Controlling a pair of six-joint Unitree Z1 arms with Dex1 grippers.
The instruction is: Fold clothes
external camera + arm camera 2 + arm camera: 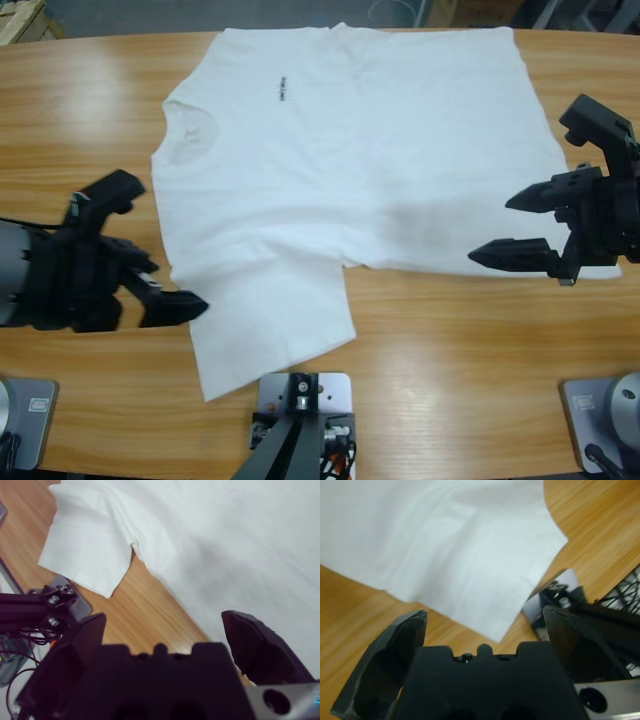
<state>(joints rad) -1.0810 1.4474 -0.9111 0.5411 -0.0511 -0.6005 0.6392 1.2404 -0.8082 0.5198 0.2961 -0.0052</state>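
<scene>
Care at the edges looks like the key here: each gripper should come in low and pinch only the cloth's border, lifting both sides together so the T-shirt (360, 170) folds without bunching. It lies flat across the far middle of the table (450, 380), collar to the left, one sleeve spread toward the near edge. The left gripper (160, 285) hangs spread just left of that sleeve, the right gripper (525, 225) spread at the hem, both empty
</scene>
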